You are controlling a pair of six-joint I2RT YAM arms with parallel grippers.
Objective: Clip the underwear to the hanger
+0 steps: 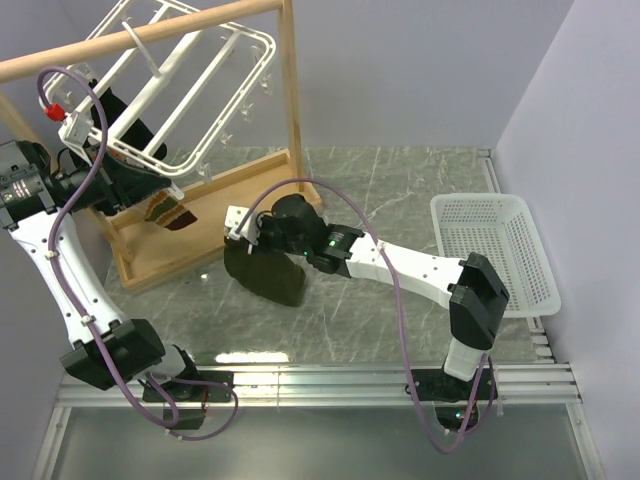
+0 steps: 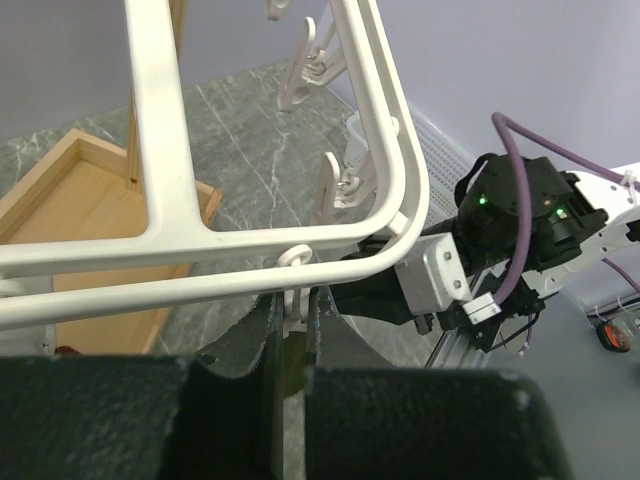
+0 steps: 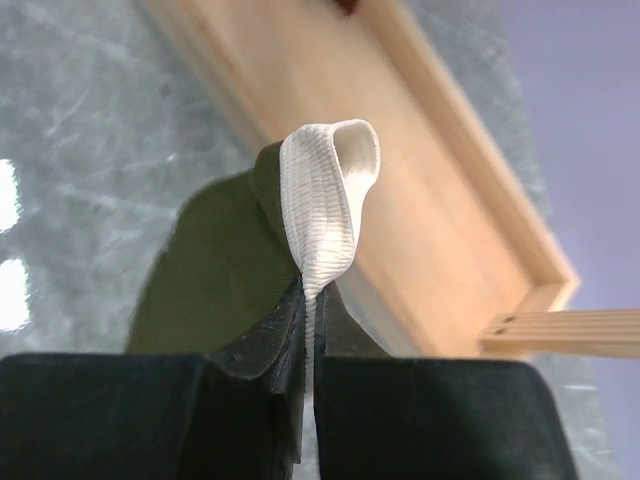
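Note:
The white hanger (image 1: pixel 190 80) hangs tilted from the wooden rail. My left gripper (image 1: pixel 140 165) is under its near rim, shut on one dangling clip (image 2: pixel 293 305) just below the frame (image 2: pixel 160 170). The dark olive underwear (image 1: pixel 265 270) hangs from my right gripper (image 1: pixel 245 235) just above the table, in front of the stand. In the right wrist view, my right gripper (image 3: pixel 312 310) is shut on its white waistband (image 3: pixel 325 200), and the olive cloth (image 3: pixel 215 270) droops to the left. The right arm's wrist (image 2: pixel 440 280) shows close behind the held clip.
A black garment and a striped orange, green and dark red one hang from the hanger over the wooden stand's base tray (image 1: pixel 215 195). The wooden rail (image 1: pixel 140 35) and its upright post (image 1: pixel 292 90) stand at the back left. A white mesh basket (image 1: pixel 495 250) sits at the right.

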